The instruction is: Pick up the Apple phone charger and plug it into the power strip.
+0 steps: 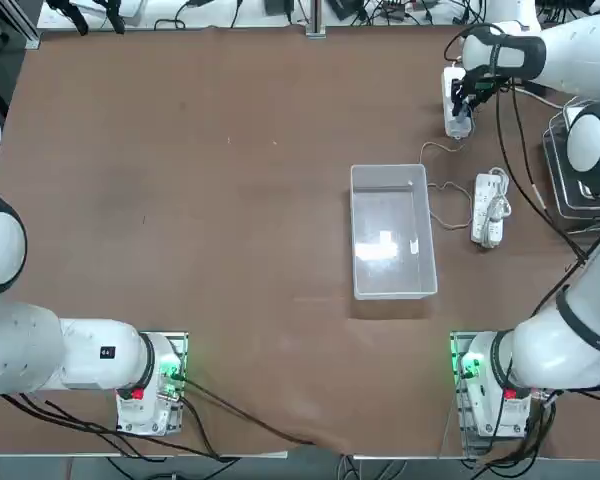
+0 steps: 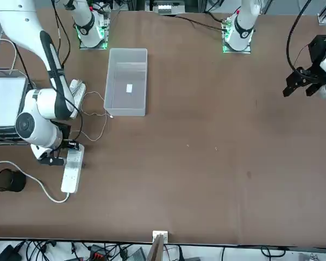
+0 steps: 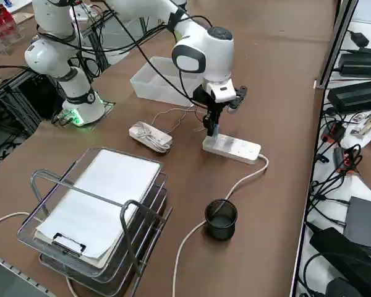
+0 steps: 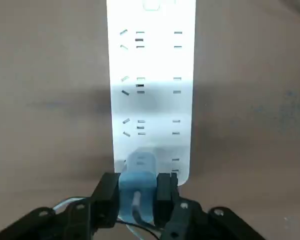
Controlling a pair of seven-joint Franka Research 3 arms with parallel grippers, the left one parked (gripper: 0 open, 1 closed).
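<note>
The power strip (image 4: 151, 85) is white, patterned with rows of dark socket slots, and its thick cord (image 3: 201, 234) is white too. The Apple phone charger (image 4: 137, 187) is whitish with a pale bluish tint between the 2 black fingers (image 4: 106, 192) of the right gripper (image 4: 136, 194); its thin cable (image 1: 438, 187) is pale. The table (image 1: 200, 200) is plain brown. At the centre of the top view the bin (image 1: 391, 244) is clear. At the lower centre of the right side view the cup (image 3: 221, 218) is black.
</note>
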